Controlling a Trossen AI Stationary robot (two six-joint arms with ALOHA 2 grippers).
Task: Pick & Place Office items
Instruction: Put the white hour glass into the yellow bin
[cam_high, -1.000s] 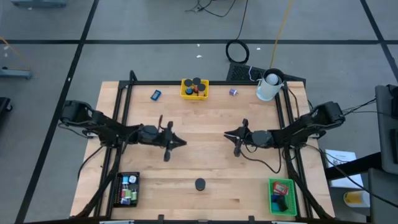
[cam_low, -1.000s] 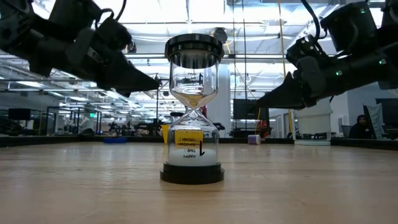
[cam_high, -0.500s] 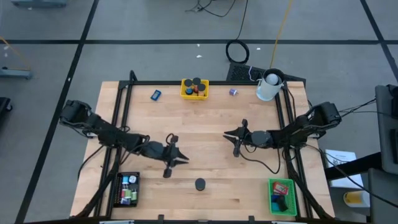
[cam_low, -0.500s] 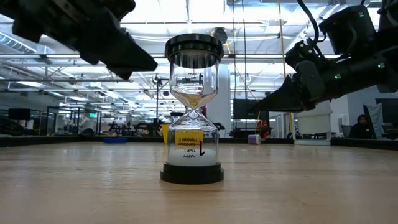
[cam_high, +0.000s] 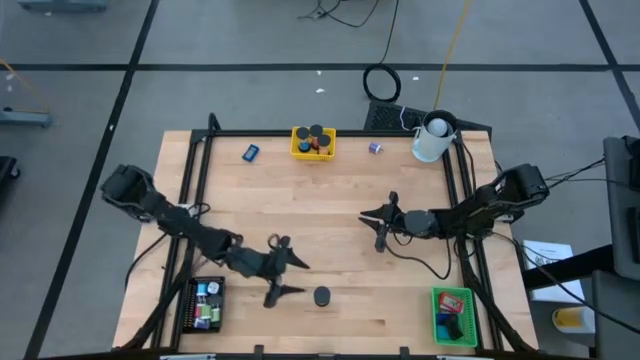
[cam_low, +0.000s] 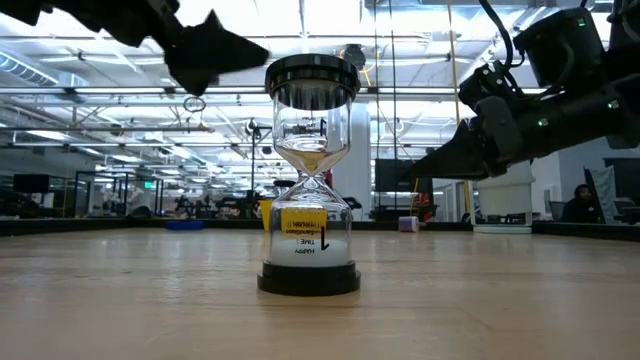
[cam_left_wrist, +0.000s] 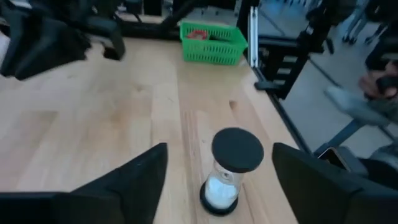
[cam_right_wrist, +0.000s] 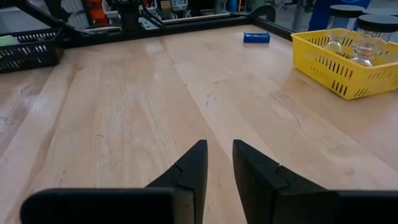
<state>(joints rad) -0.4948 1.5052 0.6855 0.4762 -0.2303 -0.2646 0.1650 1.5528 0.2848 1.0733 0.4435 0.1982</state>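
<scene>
One hourglass (cam_high: 321, 296) with black caps: upright on table (cam_high: 340, 200), near the front edge, between black tray (cam_high: 207, 304) and green tray (cam_high: 453, 314). Left gripper (cam_high: 288, 275): just beside the hourglass, clear of it, fingers spread wide, nothing held. Right gripper (cam_high: 374, 222): mid-table, well apart from the hourglass, fingers (cam_right_wrist: 189, 167) nearly together with a narrow gap, nothing between. Far edge: blue block (cam_high: 250, 152) on bare wood; yellow tray (cam_high: 313, 143) holding black-capped items; small purple block (cam_high: 375, 148); white cup (cam_high: 431, 140) at the far right corner.
</scene>
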